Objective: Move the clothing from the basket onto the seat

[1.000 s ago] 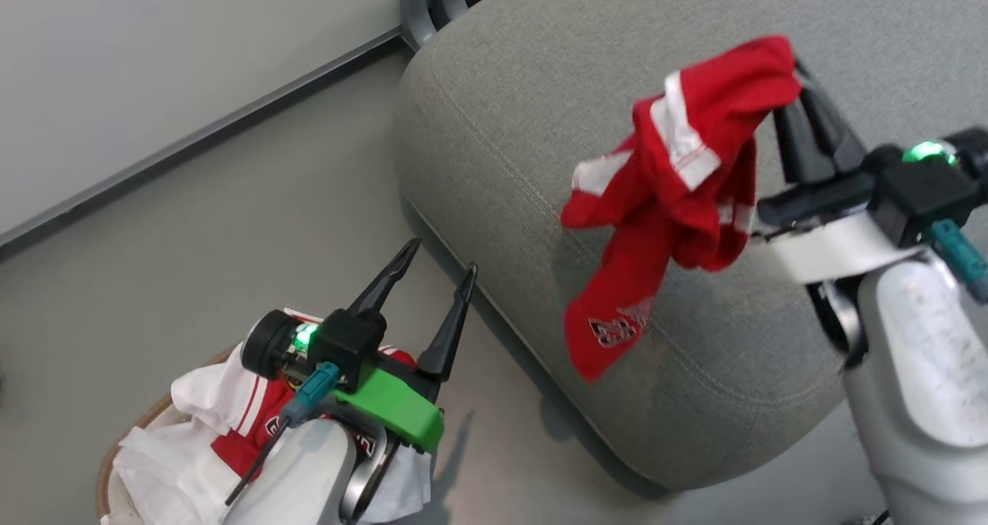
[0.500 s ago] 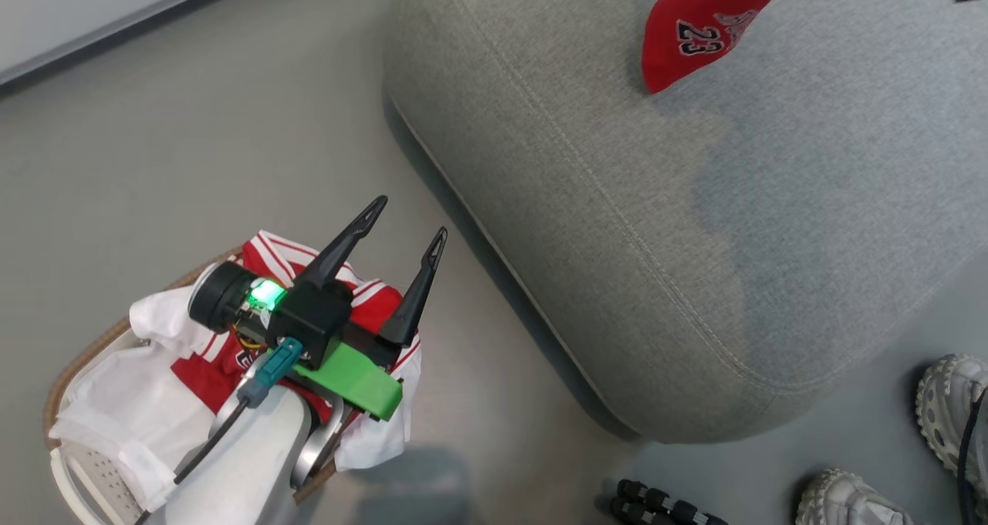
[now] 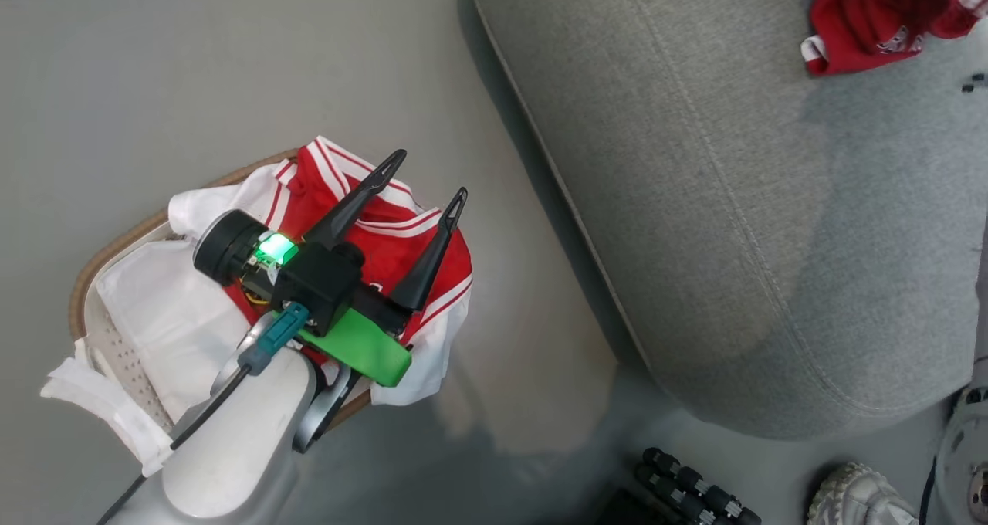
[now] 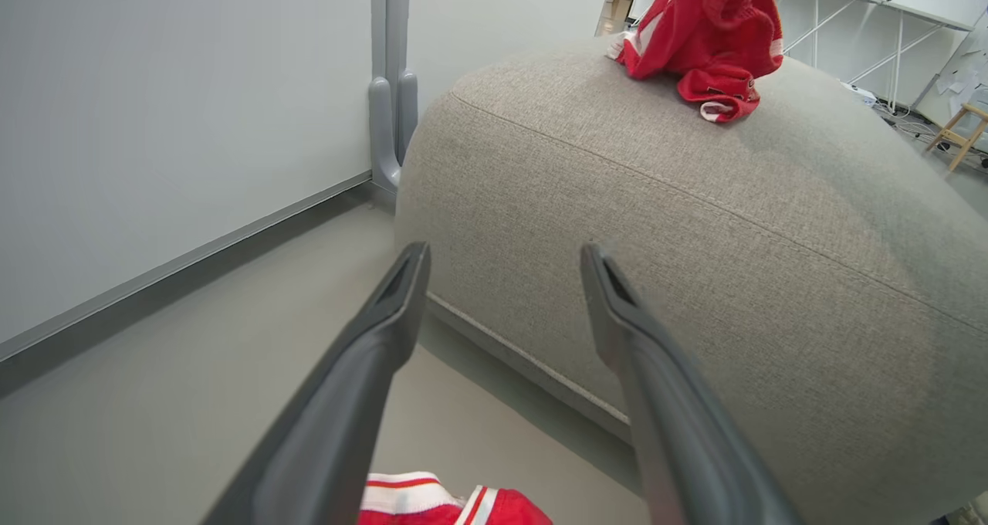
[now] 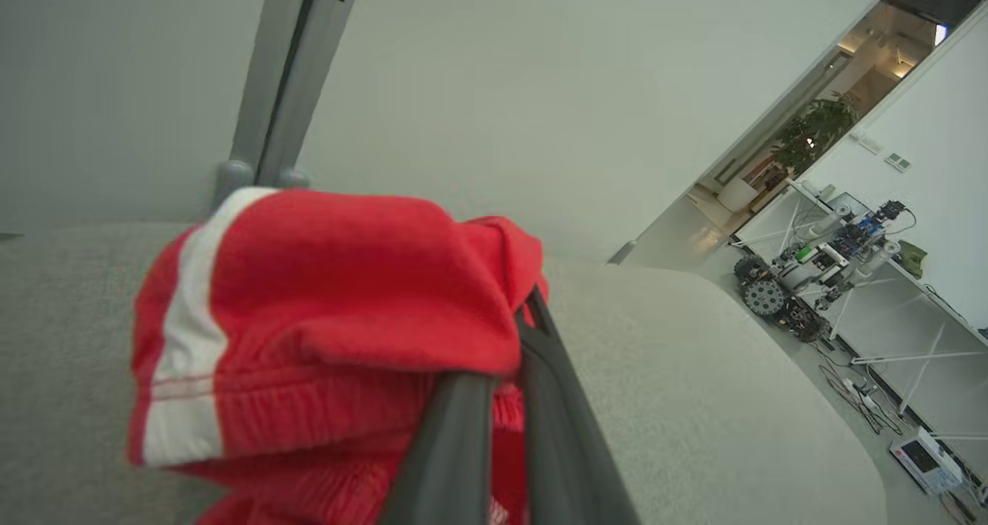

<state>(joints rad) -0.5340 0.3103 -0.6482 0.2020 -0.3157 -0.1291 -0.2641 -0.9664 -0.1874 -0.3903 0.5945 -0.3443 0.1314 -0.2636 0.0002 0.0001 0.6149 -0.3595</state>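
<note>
At far left on the grey floor point(image 3: 231, 62), the cream perforated basket point(image 3: 77, 301) with its brown woven rim, heaped with the red jersey point(image 3: 394, 243), with white sleeves spilling over the side. Just above that heap, the left gripper point(image 3: 429, 175), long dark fingers spread wide, holding nothing, pointing toward the seat point(image 3: 733, 239). Right of a strip of bare floor, that big grey cushion, with a stitched seam along its rounded edge. On its top at far right, the smaller red-and-white piece point(image 3: 872, 15), bunched on the fabric, upper fold draped over the right gripper point(image 5: 505, 378), fingers pressed together and pinching the cloth. At bottom right, beside the cushion, a pale shoe point(image 3: 857, 498).
</note>
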